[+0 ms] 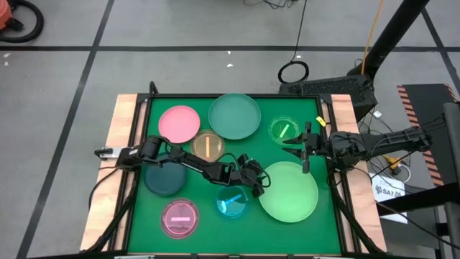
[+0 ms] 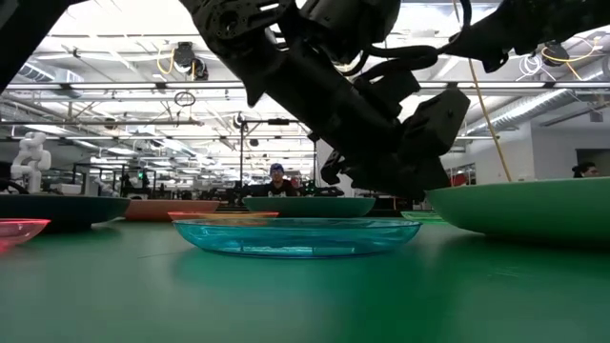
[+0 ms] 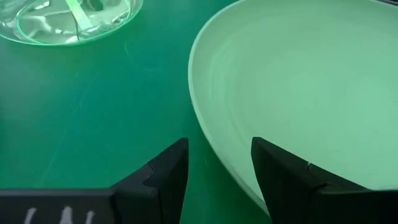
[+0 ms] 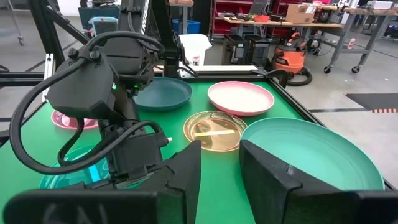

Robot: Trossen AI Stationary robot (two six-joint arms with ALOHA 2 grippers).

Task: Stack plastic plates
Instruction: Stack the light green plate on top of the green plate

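Plates crowd my green table (image 1: 144, 223). My left gripper (image 1: 260, 184), jaws parted and empty, sits at the light-green plate's (image 1: 291, 194) rim, the cyan plate (image 1: 231, 202) just beside it. My right gripper (image 1: 305, 150), open and empty, hovers between the small green plate (image 1: 283, 130) and the light-green one.

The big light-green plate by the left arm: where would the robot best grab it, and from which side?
Probably by its thin raised rim on the side facing the left pincer. The light-green plate lies flat on the green table, so only the upturned edge gives something to pinch. The open pincer already sits beside that edge, one finger over the rim, so one finger could slide under and one over.
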